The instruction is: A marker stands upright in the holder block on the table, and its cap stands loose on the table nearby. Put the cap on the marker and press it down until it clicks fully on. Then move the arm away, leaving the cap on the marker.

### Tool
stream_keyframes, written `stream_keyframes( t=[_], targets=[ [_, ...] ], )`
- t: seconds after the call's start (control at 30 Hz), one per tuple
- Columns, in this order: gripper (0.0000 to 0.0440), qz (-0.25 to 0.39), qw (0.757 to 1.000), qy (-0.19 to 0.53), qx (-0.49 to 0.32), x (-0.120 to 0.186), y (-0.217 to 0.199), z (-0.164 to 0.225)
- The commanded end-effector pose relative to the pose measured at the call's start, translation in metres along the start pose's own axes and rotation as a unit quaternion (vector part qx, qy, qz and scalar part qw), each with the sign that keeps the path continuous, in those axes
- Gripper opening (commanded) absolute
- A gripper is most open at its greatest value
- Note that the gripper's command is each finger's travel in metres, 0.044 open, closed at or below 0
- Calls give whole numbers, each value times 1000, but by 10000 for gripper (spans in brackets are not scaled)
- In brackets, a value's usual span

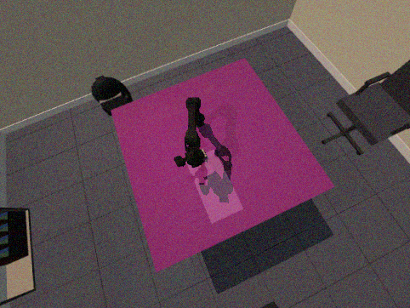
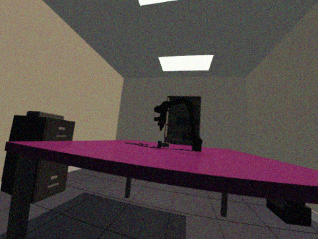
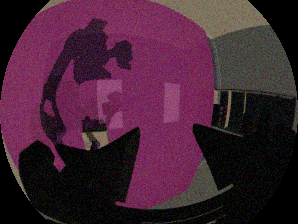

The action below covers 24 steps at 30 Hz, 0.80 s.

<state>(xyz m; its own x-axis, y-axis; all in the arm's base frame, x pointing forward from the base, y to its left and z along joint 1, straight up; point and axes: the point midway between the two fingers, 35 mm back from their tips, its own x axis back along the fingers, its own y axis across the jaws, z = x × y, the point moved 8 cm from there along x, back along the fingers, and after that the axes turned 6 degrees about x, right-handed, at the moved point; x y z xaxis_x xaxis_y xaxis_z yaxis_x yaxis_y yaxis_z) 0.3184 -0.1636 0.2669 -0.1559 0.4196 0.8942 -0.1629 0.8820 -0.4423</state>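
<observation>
Magenta tabletop [image 1: 272, 149] [image 2: 204, 162] [image 3: 150, 60] in the top view, with gray tiled flooring [image 1: 76, 196] around it and an office chair [image 1: 370, 111] beyond one side. Dark arm [image 1: 192, 121] [image 2: 194, 127] stretched above the table, with gripper [image 1: 196, 157] [image 2: 161, 128] [image 3: 167, 129] over the middle; only a pale sliver of the holder block [image 1: 204, 153] [image 2: 165, 144] [image 3: 101, 137] visible beside it. In the exterior view, filing cabinet [image 2: 59, 132] past the table's left edge, bright ceiling panel [image 2: 186, 63] overhead. Arm arched upward and forward, gripper pointing down, well above the holder block and apart from it. Small dark upright piece [image 2: 159, 144] just beside the block, too dim to identify as marker or cap. In the wrist view, black fingers spread apart, nothing held between them. Holder block near the left-hand finger in the picture, partly hidden behind it, with dark shapes across its pale face; marker and cap impossible to tell apart there.
</observation>
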Motion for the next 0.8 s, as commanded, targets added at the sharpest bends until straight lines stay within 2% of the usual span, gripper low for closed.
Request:
stream_keyframes(
  t=[0.0, 0.77],
  targets=[
    [315, -15, 1000, -3, 0, 0, 11, -7],
    [322, -97, 995, -3, 11, 2, 71, -37]
  ],
)
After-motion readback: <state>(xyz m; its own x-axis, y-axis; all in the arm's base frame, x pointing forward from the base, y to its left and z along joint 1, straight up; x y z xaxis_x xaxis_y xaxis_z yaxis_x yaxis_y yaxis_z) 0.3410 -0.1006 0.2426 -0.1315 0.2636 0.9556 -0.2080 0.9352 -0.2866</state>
